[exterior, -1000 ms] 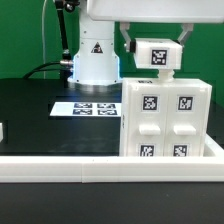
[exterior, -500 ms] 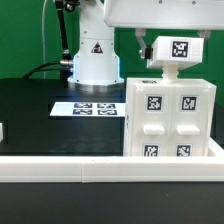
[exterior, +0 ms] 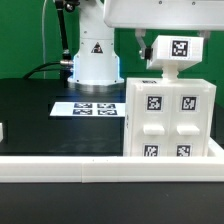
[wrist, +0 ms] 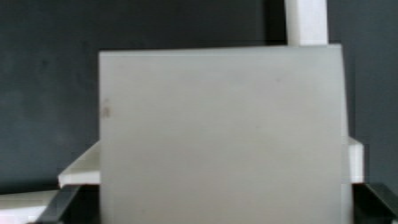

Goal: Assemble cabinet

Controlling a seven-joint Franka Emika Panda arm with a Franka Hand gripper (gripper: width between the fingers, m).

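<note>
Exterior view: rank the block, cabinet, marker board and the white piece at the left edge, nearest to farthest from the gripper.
1. block: held in the gripper, on the view's upper right.
2. cabinet: directly below the block.
3. marker board: lying flat, toward the view's left of the cabinet.
4. white piece: at the far left edge, cropped.
</note>
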